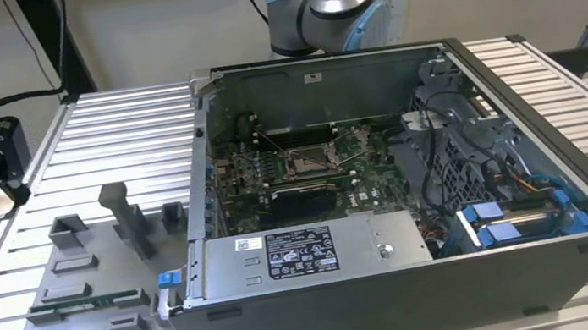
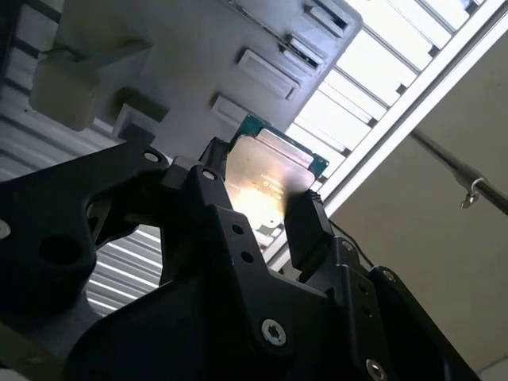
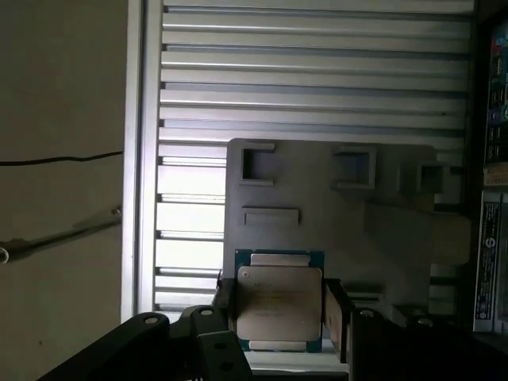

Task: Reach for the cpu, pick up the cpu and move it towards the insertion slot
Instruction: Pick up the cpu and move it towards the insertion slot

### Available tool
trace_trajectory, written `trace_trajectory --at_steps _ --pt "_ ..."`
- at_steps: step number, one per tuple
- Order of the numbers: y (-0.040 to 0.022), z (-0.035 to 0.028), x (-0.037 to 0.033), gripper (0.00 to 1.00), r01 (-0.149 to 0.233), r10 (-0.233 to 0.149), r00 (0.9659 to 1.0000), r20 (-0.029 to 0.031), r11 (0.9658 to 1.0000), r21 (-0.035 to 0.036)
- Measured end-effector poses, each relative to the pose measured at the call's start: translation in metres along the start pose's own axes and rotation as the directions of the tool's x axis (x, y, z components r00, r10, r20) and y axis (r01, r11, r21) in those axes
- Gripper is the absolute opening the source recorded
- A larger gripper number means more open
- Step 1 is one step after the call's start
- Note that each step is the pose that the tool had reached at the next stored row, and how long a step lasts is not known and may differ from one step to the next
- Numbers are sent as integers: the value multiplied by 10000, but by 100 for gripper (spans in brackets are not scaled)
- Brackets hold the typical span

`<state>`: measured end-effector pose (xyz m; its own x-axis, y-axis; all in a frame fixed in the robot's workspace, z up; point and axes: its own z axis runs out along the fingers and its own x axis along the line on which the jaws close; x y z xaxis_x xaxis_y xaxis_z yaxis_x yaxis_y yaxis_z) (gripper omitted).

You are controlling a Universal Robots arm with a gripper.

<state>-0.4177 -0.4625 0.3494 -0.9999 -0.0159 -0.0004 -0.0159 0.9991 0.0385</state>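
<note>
While the end effector (image 3: 279,311) clamps the cpu (image 3: 279,298) by opposite edges, I see the grey fixture plate (image 3: 333,230) behind it.

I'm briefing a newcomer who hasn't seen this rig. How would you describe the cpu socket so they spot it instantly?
Find the open computer case; the green motherboard lies on its floor. Near the board's middle sits the insertion slot: square, with a shiny silver frame and dark centre, unlike the long black rectangular slot beside it.
</note>
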Motion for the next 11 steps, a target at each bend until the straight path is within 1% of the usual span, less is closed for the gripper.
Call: trace_trajectory --at_steps 11 --pt "10 -257 0 0 0 0 10000 0 10000 0"
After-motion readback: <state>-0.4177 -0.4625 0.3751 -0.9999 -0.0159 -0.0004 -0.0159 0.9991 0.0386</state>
